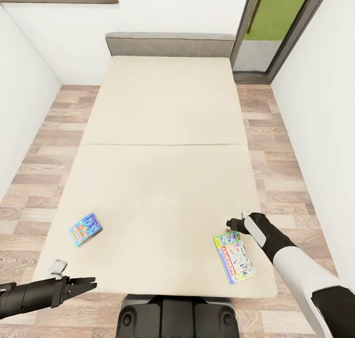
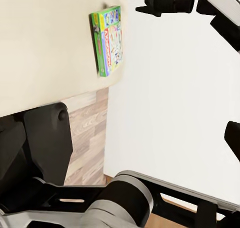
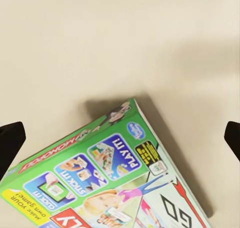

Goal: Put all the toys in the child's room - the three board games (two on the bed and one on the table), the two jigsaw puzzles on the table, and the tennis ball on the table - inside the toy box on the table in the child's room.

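Observation:
Two board games lie on the cream bed [image 1: 167, 131], near its foot. A small blue one [image 1: 85, 228] is at the left. A green, lettered one [image 1: 234, 256] [image 2: 107, 40] [image 3: 110, 178] lies at the right corner. My right gripper [image 1: 235, 223] [image 3: 120, 138] hovers open just over the green box's far end, its fingertips [image 3: 10, 140] spread wide to either side. My left gripper [image 1: 88, 283] is open and empty at the bed's front left corner, short of the blue box. The table and toy box are out of view.
A grey headboard [image 1: 170, 44] stands against the far wall. Wood floor [image 1: 44, 145] runs down both sides of the bed between white walls. A glazed door [image 1: 276, 27] is at the far right. My base [image 1: 175, 316] is against the foot of the bed.

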Robot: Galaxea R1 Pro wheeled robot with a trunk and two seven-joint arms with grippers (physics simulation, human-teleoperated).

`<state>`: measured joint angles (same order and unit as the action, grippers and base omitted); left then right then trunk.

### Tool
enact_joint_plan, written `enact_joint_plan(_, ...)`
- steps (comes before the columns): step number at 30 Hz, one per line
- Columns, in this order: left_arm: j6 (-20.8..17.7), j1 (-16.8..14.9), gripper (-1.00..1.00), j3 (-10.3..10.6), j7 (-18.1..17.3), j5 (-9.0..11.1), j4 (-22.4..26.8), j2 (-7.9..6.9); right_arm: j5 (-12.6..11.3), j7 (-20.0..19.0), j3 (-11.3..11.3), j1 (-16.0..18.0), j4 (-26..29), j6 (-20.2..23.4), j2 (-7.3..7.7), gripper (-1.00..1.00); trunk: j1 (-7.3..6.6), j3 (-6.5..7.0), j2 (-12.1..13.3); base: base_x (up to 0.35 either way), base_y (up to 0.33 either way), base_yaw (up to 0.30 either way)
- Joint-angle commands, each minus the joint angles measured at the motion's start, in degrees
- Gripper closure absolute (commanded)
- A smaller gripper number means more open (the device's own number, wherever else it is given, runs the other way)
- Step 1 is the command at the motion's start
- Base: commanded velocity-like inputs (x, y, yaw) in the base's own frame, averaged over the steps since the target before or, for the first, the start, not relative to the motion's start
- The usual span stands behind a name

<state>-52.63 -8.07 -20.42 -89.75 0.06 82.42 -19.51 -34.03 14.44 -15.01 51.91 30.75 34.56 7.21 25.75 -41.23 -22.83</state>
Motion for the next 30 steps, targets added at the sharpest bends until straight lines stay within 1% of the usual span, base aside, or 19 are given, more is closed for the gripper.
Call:
enact_joint_plan(1, -0.6, 0.0, -1.00, 0.0, -0.2, -0.1, 0.0, -0.01, -0.6, 0.5, -0.5, 0.0, 0.1, 0.2, 0.08, -1.00, 0.03, -0.16, -0.1, 0.000, 0.000, 0.000)
enact_joint_plan(18, -0.6, 0.0, -1.00, 0.0, -0.2, -0.1, 0.0, 0.00, -0.6, 0.5, -0.5, 0.0, 0.2, 0.2, 0.07, -1.00, 0.03, -1.67, -0.1, 0.000, 0.000, 0.000)
enact_joint_plan(30, -0.6, 0.0, -1.00, 0.0, -0.2, -0.1, 0.0, -0.08, -0.5, 0.5, -0.5, 0.0, 1.9, 0.2, 0.09, -1.00, 0.03, -1.90, -0.1, 0.000, 0.000, 0.000)
